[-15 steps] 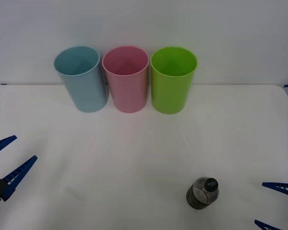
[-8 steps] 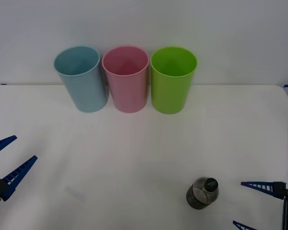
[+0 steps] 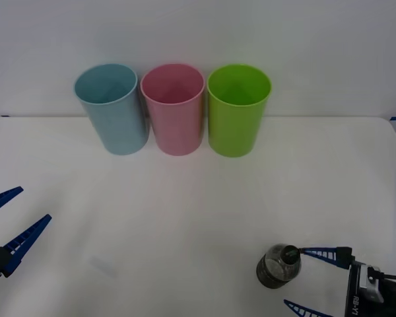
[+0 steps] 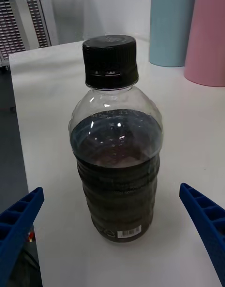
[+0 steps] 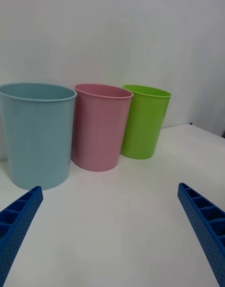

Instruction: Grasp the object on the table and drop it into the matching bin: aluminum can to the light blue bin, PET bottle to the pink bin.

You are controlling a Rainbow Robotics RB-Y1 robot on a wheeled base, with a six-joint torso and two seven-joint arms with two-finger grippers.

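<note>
The PET bottle (image 3: 276, 267) stands upright on the white table (image 3: 185, 211) at the front right, clear with dark brown liquid and a black cap. My right gripper (image 3: 294, 277) is open, its blue fingertips reaching either side of the bottle (image 4: 116, 174) without touching it. At the back stand the light blue bin (image 3: 114, 112) and, just right of it, the pink bin (image 3: 175, 112). My left gripper (image 3: 34, 203) hangs open and idle at the front left, facing the light blue bin (image 5: 36, 132) and the pink bin (image 5: 99, 128).
A lime green cup (image 3: 236, 112) stands right of the pink bin, the three touching or nearly so in a row against the white wall. Small blue tape marks sit at the table's far corners.
My right gripper has moved left from the view's right edge toward the bottle until its fingers flank it. The bottle, the bins and the left arm have not moved.
</note>
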